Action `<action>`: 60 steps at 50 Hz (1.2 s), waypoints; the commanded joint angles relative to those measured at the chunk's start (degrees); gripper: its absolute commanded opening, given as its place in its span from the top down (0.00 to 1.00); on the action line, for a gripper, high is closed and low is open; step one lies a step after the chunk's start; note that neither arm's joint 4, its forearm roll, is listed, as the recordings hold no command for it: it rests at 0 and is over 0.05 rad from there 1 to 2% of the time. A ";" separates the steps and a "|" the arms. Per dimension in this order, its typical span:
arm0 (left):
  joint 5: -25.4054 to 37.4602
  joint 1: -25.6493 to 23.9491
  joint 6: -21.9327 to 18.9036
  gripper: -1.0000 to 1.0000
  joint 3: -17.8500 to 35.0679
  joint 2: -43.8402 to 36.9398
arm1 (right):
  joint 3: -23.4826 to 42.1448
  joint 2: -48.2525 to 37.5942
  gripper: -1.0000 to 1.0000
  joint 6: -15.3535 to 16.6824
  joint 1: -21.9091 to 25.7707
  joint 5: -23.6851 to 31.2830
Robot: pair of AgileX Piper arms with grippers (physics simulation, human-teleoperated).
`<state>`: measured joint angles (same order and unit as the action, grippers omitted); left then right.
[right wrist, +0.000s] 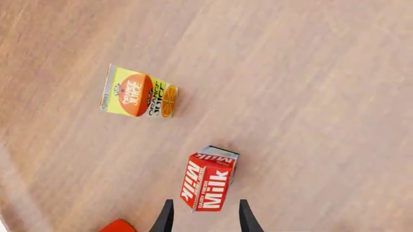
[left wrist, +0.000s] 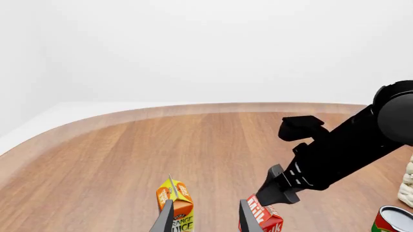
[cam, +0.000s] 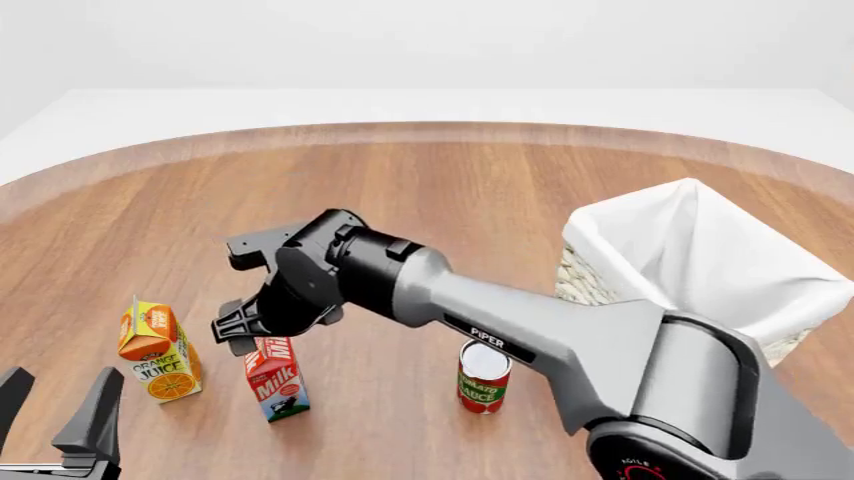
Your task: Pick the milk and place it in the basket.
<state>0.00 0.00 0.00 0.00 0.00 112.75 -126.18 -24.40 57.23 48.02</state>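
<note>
Standing upright on the table (cam: pixel 441 190), near its front edge: the juice carton (cam: pixel 158 350) at the left, the milk (cam: pixel 275 378) just to its right, the can (cam: pixel 482 375) further right again. Sitting well off to the right and further back, the basket (cam: pixel 694 262). Hanging directly over the milk's top, the right gripper (cam: pixel 238 330). Waiting at the front left corner, before the juice carton, the left gripper (cam: pixel 54 420).

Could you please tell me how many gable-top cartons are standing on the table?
2. The orange juice carton stands near the table's front left; the milk stands just to its right, under the right gripper. None seems hidden.
</note>
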 commanded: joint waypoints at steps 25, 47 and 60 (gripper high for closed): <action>0.00 0.00 0.00 0.00 0.00 0.00 | -4.40 -0.53 0.00 -2.98 0.24 -5.03; 0.00 0.00 0.00 0.00 0.00 0.00 | -5.53 -3.47 0.00 -4.98 1.19 -7.98; 0.00 0.00 0.00 0.00 0.00 0.00 | -5.52 -5.40 0.00 -5.48 1.05 -9.29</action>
<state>0.00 0.00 0.00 0.00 0.00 107.66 -129.75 -29.35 58.30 39.75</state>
